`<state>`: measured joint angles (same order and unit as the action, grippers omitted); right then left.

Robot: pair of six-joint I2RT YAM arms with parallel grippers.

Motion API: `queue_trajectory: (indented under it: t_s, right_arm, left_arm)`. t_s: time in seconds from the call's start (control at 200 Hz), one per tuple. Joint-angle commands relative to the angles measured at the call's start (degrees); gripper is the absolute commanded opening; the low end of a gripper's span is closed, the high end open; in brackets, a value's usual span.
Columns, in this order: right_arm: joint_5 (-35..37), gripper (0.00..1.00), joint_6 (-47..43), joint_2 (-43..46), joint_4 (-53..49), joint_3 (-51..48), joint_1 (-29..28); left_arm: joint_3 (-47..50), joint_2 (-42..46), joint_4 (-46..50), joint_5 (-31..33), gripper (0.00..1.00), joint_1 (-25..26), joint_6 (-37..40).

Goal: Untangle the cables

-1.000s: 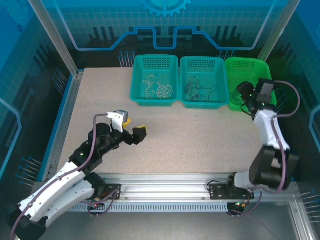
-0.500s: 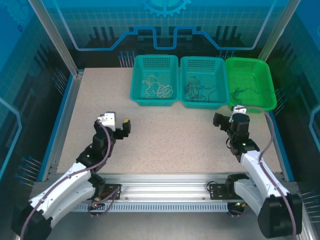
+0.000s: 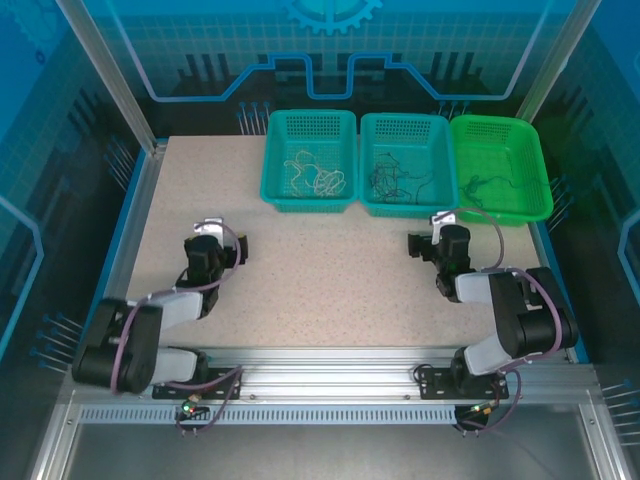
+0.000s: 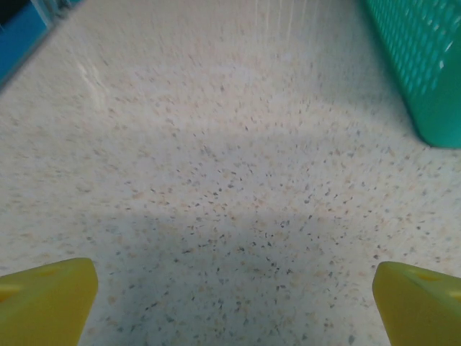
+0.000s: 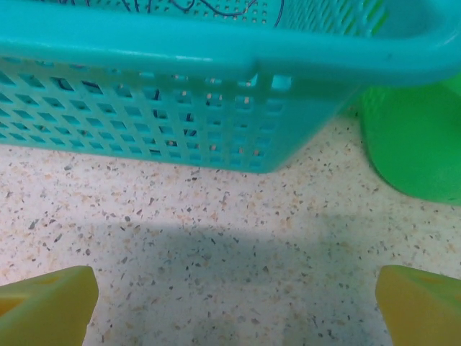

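Observation:
Pale beige cables (image 3: 318, 176) lie curled in the left teal basket (image 3: 308, 125). Dark cables (image 3: 398, 178) lie in a clump in the middle teal basket (image 3: 403, 126), and their upper strands show over its rim in the right wrist view as dark cables (image 5: 194, 7). A thin dark cable (image 3: 488, 182) lies in the green basket (image 3: 500, 130). My left gripper (image 3: 218, 245) rests low over the table at the left, open, its yellow fingertips (image 4: 47, 303) wide apart over bare tabletop. My right gripper (image 3: 428, 243) is open just in front of the middle basket, holding nothing.
The three baskets stand side by side along the table's back edge. The green basket's wall (image 5: 414, 137) is close on the right of my right gripper. A blue rim (image 3: 128, 225) bounds the table on the left. Speckled tabletop (image 3: 330, 270) lies between the two arms.
Both arms have folded back toward their bases. The right gripper left the green basket and dropped to the table in front of the middle basket. The left gripper pulled back to the left.

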<state>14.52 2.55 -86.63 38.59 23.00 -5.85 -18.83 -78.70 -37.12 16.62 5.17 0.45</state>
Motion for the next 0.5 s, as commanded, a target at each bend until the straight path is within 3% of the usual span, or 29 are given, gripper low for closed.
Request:
queue_trajectory:
  t_s: [0.0, 0.025, 0.065, 0.14, 0.33, 0.495]
  right_arm:
    - [0.5, 1.0, -0.3, 0.4, 7.3, 0.3, 0.4]
    - [1.2, 1.0, -0.6, 0.4, 7.5, 0.3, 0.2]
    - [0.9, 1.0, -0.4, 0.5, 7.0, 0.5, 0.3]
    - [0.8, 1.0, -0.4, 0.5, 7.1, 0.5, 0.2]
    - [0.8, 1.0, -0.5, 0.5, 7.0, 0.5, 0.3]
    - [0.8, 1.0, -0.6, 0.4, 6.9, 0.6, 0.3]
  left_arm:
    - [-3.2, -10.2, -15.7, -9.2, 0.99, -3.1, 1.2]
    - [-1.9, -11.2, -19.9, -10.8, 0.99, -5.2, -0.8]
    - [-0.6, -8.9, -17.8, -11.1, 0.99, -6.6, -3.5]
    - [0.9, -10.1, -22.9, -12.9, 0.99, -6.6, -2.3]
    - [-0.9, -9.8, -19.1, -10.1, 0.99, -6.3, -3.0]
    - [-2.5, -9.7, -15.8, -12.7, 0.99, -6.2, -2.1]
